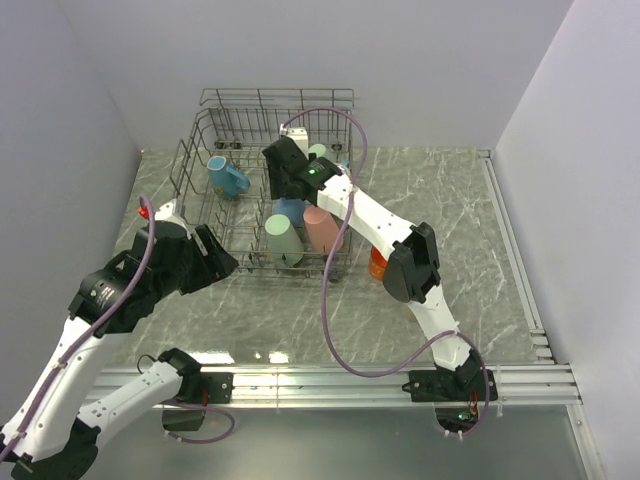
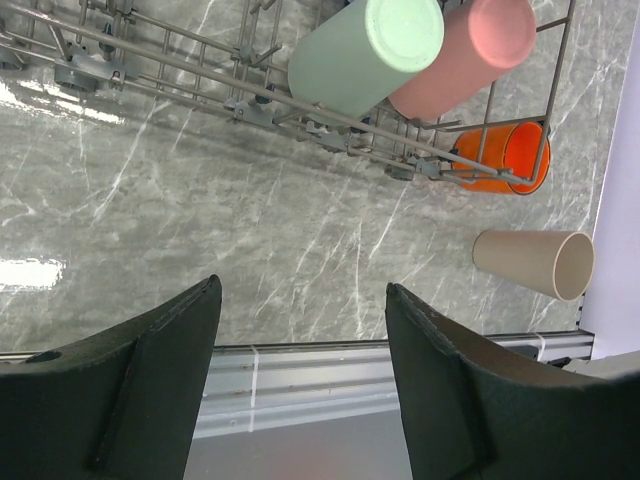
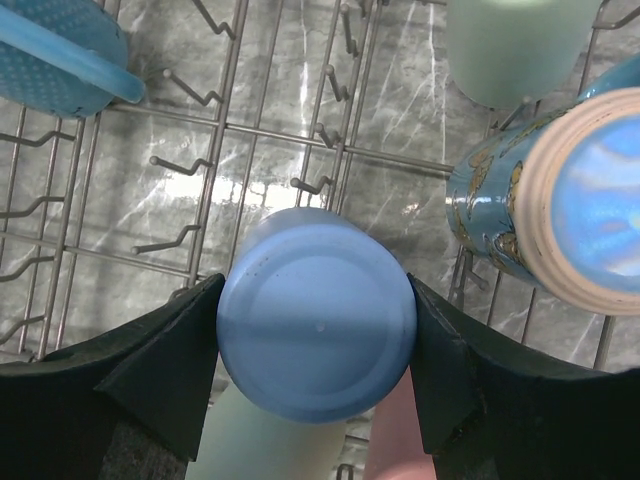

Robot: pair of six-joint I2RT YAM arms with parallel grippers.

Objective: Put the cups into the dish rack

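The grey wire dish rack stands at the back of the table. My right gripper is inside it, opening around an upside-down blue cup, with a finger at each side. Below it in the rack lie a pale green cup and a pink cup. A blue mug sits at the rack's left. A patterned blue mug and another pale green cup are near it. An orange cup and a beige cup lie on the table outside the rack. My left gripper is open and empty.
The marble table ends in a metal rail at the near edge and another rail on the right. Walls close in on the left, back and right. My right arm's elbow hangs over the orange cup.
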